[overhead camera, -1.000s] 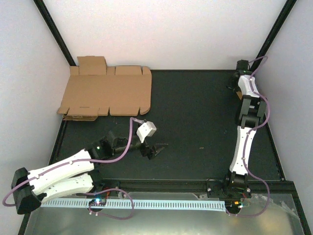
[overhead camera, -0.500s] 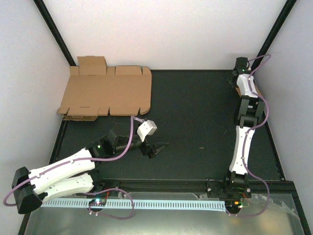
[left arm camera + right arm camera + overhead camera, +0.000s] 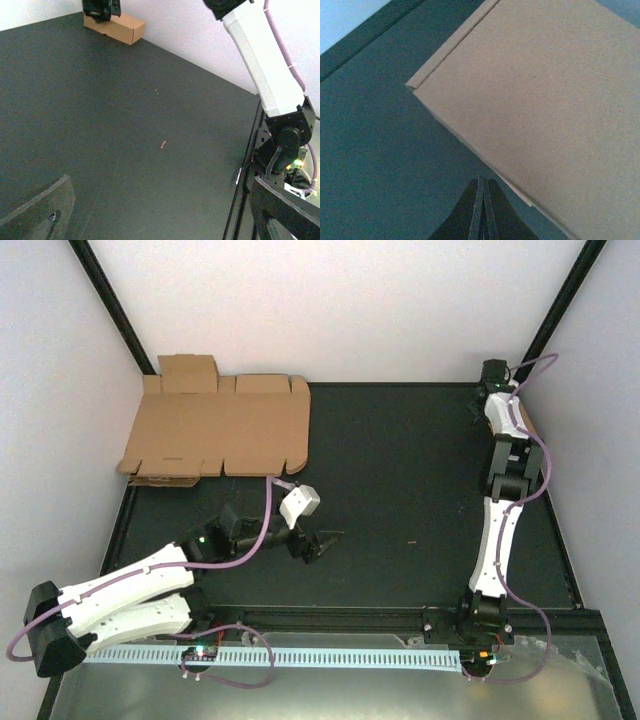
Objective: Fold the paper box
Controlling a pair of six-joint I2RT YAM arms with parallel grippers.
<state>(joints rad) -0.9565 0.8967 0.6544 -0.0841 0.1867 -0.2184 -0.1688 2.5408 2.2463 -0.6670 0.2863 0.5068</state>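
White walls enclose a matte black table (image 3: 400,490); the paper box (image 3: 127,31), a closed, sharp-edged block of plain, grainy brown cardboard, sits at its far right corner; the right gripper (image 3: 483,186), fingers pressed together, points at the box's long edge, contact unclear; any push should go low and square, lest thin board buckle; the left gripper (image 3: 320,543) gapes wide, holding nothing, mid-table; a flat cardboard sheet (image 3: 215,430) lies far left.

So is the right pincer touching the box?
Cannot tell. Right wrist view: the shut right pincer points at the edge of the box, any gap unclear. Left wrist view: too far off.
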